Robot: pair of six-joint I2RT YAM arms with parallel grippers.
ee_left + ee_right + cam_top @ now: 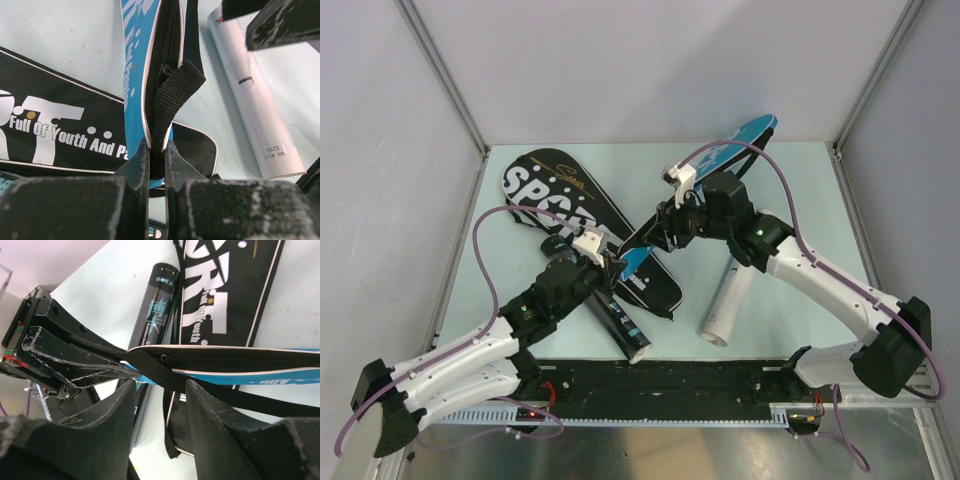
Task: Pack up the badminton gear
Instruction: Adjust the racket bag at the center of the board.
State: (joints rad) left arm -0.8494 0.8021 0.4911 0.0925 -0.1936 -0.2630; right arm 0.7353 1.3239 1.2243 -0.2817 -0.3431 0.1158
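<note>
A blue "SPORT" racket cover [720, 160] is held off the table, slanting from the centre toward the far right. My left gripper [611, 262] is shut on its near end and black webbing strap [172, 95], seen in the left wrist view [156, 150]. My right gripper [665, 226] is open, its jaws either side of the strap and cover edge [240, 360], just beyond the left gripper [159, 387]. A black "SPORT" cover [560, 205] lies flat on the table. A black tube [623, 322] and a white tube [730, 300] lie near the front. Rackets and shuttlecock are out of view.
The light table [790, 200] is bounded by grey walls with metal frame posts [440, 75] left and right. A black rail [660, 378] runs along the near edge between the arm bases. The black cover's loose strap [172, 440] lies along its edge, beside the black tube.
</note>
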